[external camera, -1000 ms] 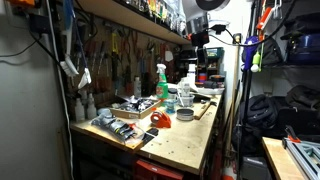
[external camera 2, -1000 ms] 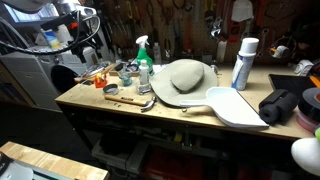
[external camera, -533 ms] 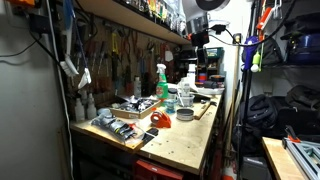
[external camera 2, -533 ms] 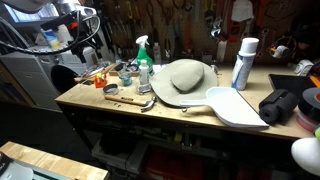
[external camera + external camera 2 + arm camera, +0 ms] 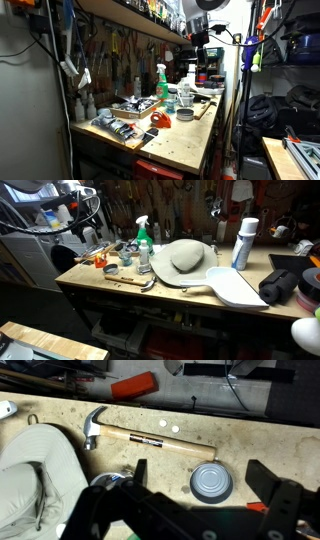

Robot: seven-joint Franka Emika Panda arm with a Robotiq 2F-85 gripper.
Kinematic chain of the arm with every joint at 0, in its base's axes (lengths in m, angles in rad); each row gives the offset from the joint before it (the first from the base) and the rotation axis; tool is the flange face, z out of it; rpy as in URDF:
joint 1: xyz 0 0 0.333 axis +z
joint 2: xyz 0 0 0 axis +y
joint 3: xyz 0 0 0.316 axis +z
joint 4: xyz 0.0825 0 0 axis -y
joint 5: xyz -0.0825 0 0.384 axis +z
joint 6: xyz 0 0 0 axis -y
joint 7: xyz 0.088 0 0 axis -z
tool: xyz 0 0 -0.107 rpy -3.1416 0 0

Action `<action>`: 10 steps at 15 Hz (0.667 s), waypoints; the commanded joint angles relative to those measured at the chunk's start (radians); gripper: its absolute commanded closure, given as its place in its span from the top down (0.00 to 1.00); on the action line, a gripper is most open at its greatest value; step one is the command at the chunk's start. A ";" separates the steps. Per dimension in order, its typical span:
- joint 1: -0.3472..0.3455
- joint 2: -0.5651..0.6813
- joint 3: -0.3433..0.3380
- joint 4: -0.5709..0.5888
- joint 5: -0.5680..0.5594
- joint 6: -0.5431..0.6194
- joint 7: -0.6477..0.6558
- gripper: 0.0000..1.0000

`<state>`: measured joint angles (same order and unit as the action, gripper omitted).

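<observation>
In the wrist view a hammer (image 5: 150, 440) is seen lying flat on the desk (image 5: 260, 430). Its long axis runs roughly parallel to the desk edge along the top of that view. The head is pointed to the left of the picture and the handle's butt to the right, slightly lower. The head is curved grey metal with a dull shine. The handle is a straight, smooth shaft of pale wood with a small dark label at mid-length.

Just below the handle's butt a round tin (image 5: 213, 482) is set, its flat metal bottom seen inside the open rim. The claw (image 5: 190, 510) is held above the desk with its black fingers well apart and nothing clamped. The tin is seen between them.

A soft grey fabric hat (image 5: 35, 470) is spread toward the left. The desk top is scuffed, stained plywood.
</observation>
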<state>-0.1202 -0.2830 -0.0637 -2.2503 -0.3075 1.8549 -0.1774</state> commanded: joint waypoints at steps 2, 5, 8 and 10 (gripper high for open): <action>0.014 0.000 -0.012 0.002 -0.003 -0.003 0.003 1.00; 0.014 0.000 -0.012 0.002 -0.003 -0.003 0.003 1.00; 0.014 0.000 -0.012 0.002 -0.003 -0.003 0.003 1.00; 0.016 0.007 -0.007 0.001 0.010 -0.021 0.022 1.00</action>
<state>-0.1202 -0.2830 -0.0637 -2.2502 -0.3075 1.8549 -0.1774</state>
